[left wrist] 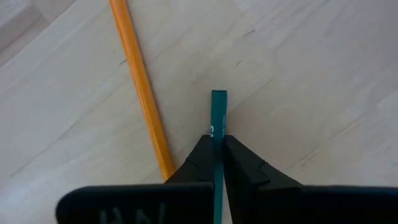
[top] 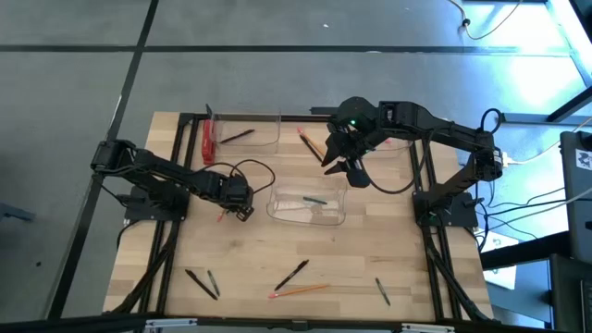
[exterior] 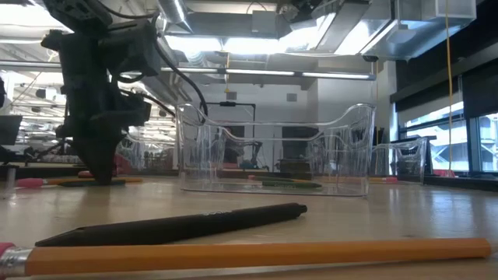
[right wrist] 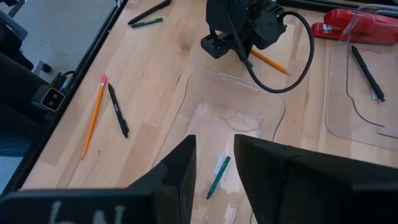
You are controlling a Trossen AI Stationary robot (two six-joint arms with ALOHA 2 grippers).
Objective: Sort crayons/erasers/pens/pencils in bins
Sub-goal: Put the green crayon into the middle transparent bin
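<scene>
A: Where does the left pincer stand?

B: Its two dark fingers are pinched together on a short dark-green crayon, which pokes out between the tips. It sits low on the pale wooden table, at about nine o'clock from the middle clear plastic bin. A long orange pencil lies just beside the fingers, not held.

A: And the right one?

B: The right pincer hangs over the same middle bin, at its twelve-to-one o'clock side, with its fingers apart and nothing between them.

A: So how much looks sorted?

B: Little, as a judgement. The middle bin holds one green crayon. The clear bin at eleven o'clock of the table holds one slim black pen, with a red stapler-like object at its nine o'clock side. A third clear bin is partly hidden behind the right arm in the high view, and what it holds cannot be told.

A: And what is left?

B: A good deal. Along the six o'clock edge lie a black pen, an orange pencil with a pink end, a pair of dark sticks at seven o'clock and a small green crayon at five o'clock. Another orange pencil rests loose near twelve o'clock. The clamped crayon probably belongs in the middle bin with its fellow.
</scene>
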